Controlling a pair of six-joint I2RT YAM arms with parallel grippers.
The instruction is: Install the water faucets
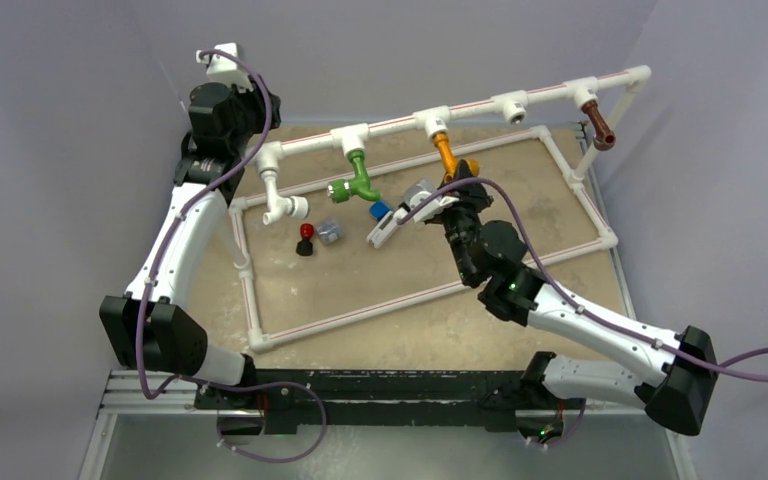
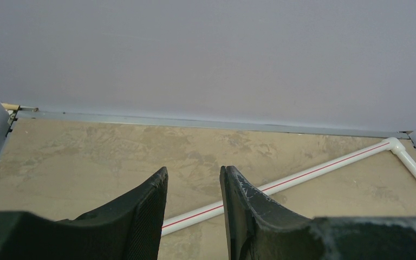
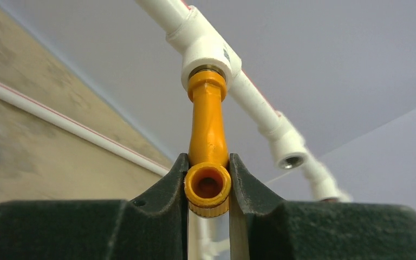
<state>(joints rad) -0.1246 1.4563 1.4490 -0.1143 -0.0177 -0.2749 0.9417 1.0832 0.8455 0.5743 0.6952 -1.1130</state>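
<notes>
Clenching the orange faucet [image 3: 208,124] under its tee socket [image 3: 210,51], the right hand [image 3: 207,161] probably needs to twist it tight next.

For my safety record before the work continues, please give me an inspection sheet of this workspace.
Surface: brown table, mottled.
Job's things: orange faucet, green faucet, brown faucet, each at a socket of the white pipe rail.
Clutter: red-and-black knob and blue piece on the table.
Tools: right tool shut on the orange faucet; left tool open, empty.
Cables: purple cables along both arms.
Surroundings: grey walls.
</notes>
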